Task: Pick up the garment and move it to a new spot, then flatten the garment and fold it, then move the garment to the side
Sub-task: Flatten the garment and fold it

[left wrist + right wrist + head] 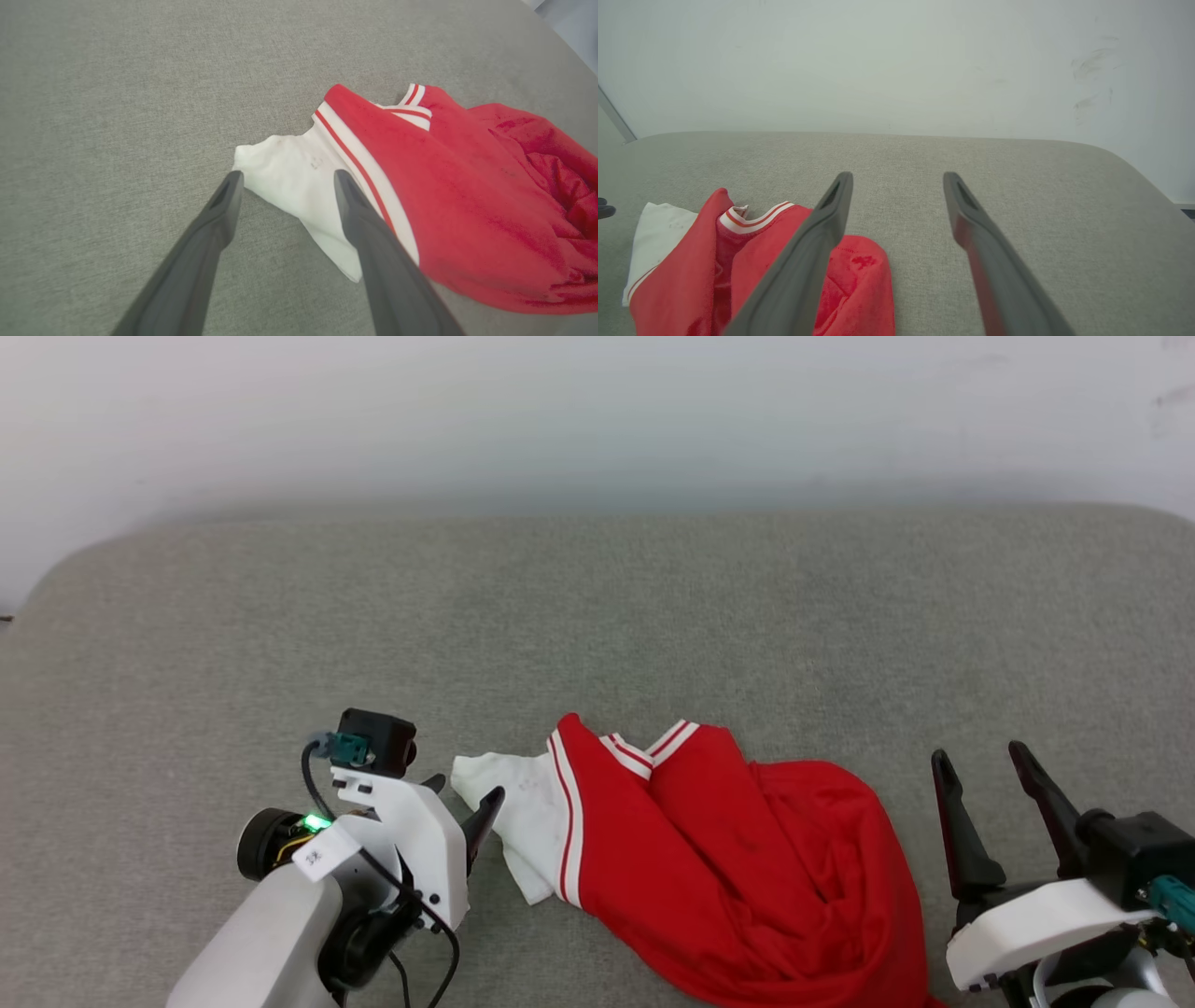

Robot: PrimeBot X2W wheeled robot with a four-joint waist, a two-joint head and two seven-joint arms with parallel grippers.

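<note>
The garment [738,859] is a bright red jersey with a white sleeve and red-and-white striped trim, lying crumpled on the grey padded table near its front edge. Its lettering is hidden in the folds. My left gripper [464,791] is open at the garment's left end, and in the left wrist view its fingers straddle the white sleeve [294,179] from just above. My right gripper [980,761] stands open and empty to the right of the garment [714,275], its fingers apart from the cloth.
The grey padded table [597,625] stretches wide behind and to both sides of the garment, with rounded far corners. A pale wall [597,411] rises behind its far edge.
</note>
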